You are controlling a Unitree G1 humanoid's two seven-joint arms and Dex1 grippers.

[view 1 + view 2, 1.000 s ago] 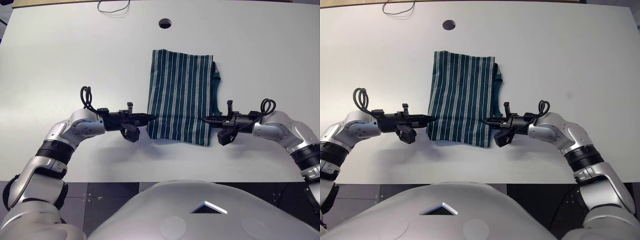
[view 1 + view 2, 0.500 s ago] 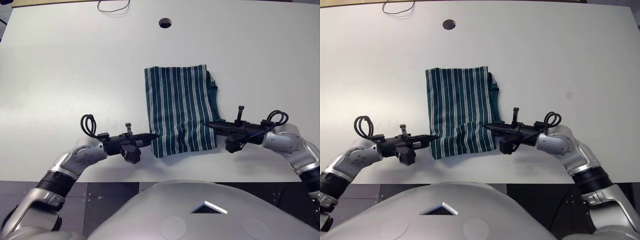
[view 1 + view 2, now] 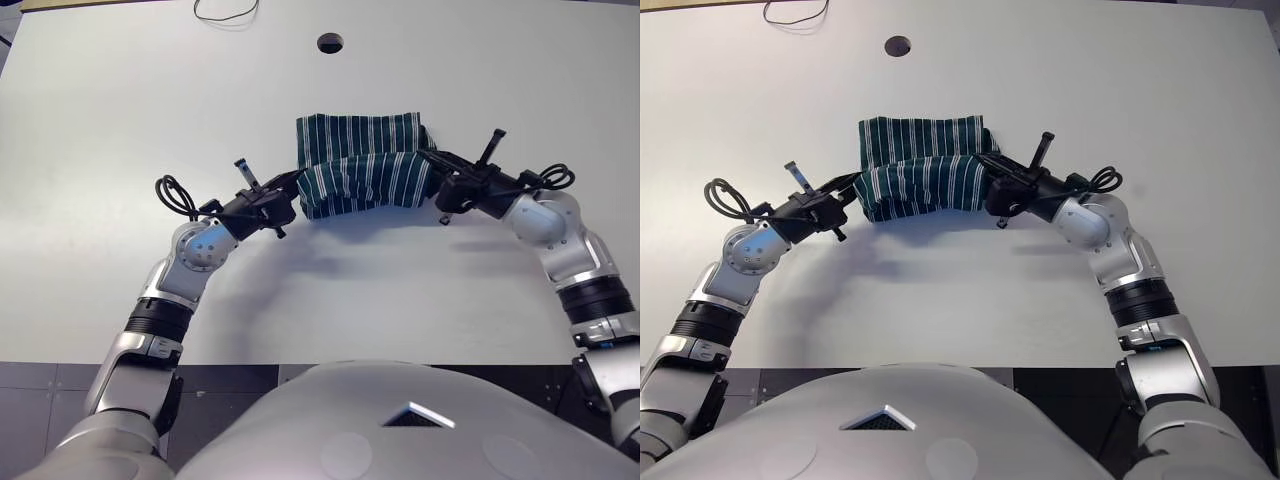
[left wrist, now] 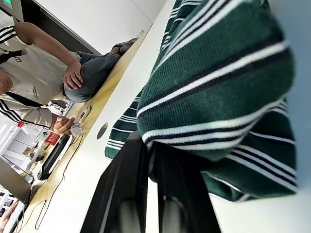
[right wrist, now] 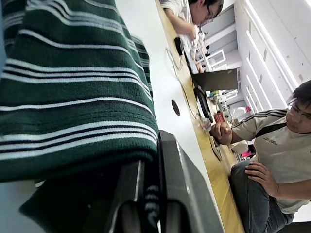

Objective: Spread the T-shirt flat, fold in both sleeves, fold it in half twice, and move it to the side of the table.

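Observation:
The green T-shirt (image 3: pixel 362 165) with white stripes lies mid-table, its near half raised off the white table (image 3: pixel 120 150) and curling over the far half. My left gripper (image 3: pixel 297 180) is shut on the raised edge's left corner. My right gripper (image 3: pixel 432 160) is shut on the right corner. In the left wrist view the T-shirt (image 4: pixel 214 97) bulges over the fingers (image 4: pixel 124 194). The right wrist view has the striped T-shirt (image 5: pixel 73 107) pinched between its fingers (image 5: pixel 167 194).
A round hole (image 3: pixel 329 43) sits in the table behind the shirt, and a thin cable (image 3: pixel 225 12) lies at the far edge. Bare tabletop spreads left, right and in front of the shirt.
Both grippers have lifted the shirt's near edge and carried it away from me, toward the far edge. The shirt went from lying flat to being half folded over.

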